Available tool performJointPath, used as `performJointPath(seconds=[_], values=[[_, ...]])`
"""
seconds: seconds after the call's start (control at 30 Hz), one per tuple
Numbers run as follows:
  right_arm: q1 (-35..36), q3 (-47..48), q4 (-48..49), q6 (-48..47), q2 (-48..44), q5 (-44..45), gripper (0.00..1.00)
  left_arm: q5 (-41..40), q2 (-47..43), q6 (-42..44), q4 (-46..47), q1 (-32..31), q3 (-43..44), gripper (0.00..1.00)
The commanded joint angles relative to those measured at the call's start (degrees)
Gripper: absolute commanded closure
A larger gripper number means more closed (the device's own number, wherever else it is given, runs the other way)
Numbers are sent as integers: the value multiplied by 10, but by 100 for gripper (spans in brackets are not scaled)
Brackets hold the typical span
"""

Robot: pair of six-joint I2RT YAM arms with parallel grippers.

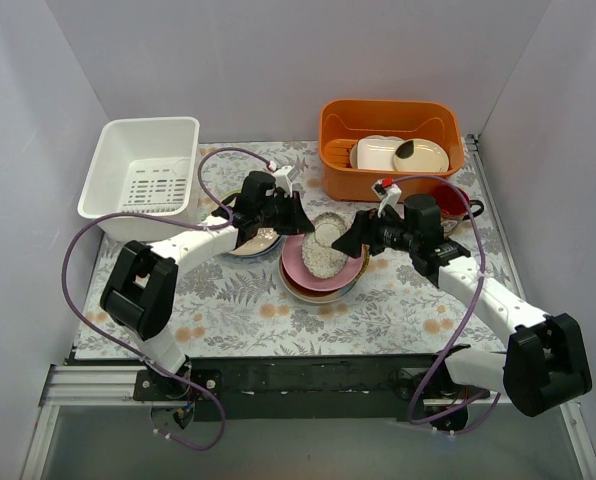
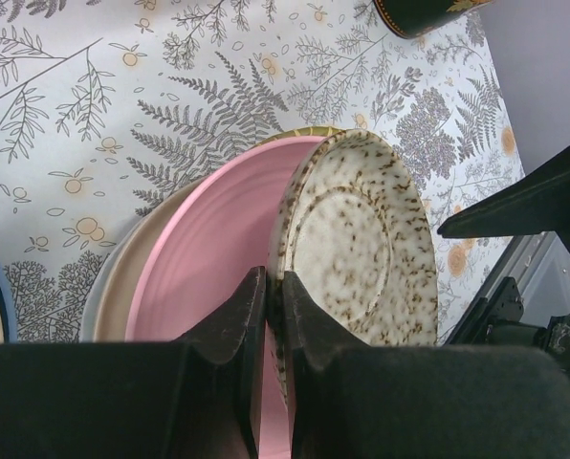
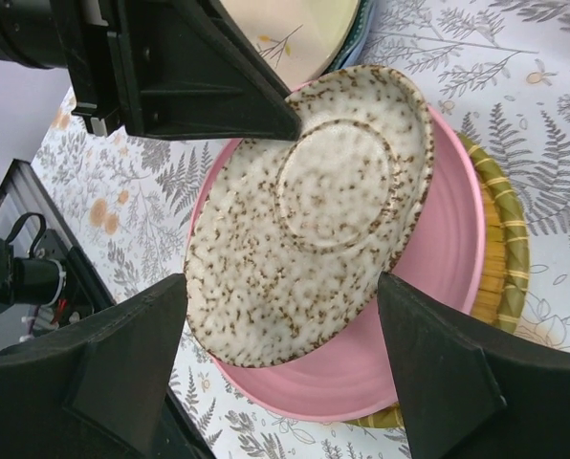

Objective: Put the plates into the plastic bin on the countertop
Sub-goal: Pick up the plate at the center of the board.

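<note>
Cream-white with brown flecks, the speckled plate (image 3: 304,220) stands tilted above the pink plate (image 3: 448,239); whether its low edge touches that plate I cannot tell. The left gripper (image 2: 273,287) has its jaws pinched tight on the speckled plate's rim. The right gripper (image 3: 283,287) hangs over the pink plate too, jaws spread wide to either side of the speckled one. Under the pink plate lies a yellow woven plate (image 3: 505,249), on the fern-print countertop (image 1: 238,300). The white plastic bin (image 1: 113,170) sits well left of and beyond the pink plate, the orange tub (image 1: 388,115) beyond it to the right.
</note>
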Motion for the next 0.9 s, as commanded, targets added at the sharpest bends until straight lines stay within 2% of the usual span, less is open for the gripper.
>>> performJointPath(seconds=[0.0, 0.37, 0.67, 0.87], values=[[-1, 3, -7, -10, -30, 40, 12, -17, -60, -7, 9, -1, 8, 100], [-2, 4, -11, -12, -40, 47, 11, -65, -97, -4, -19, 24, 9, 100], [-2, 0, -13, -11, -36, 52, 11, -76, -121, -19, -31, 72, 16, 100], [-2, 3, -17, -15, -31, 60, 11, -69, -134, -27, -37, 126, 26, 100]])
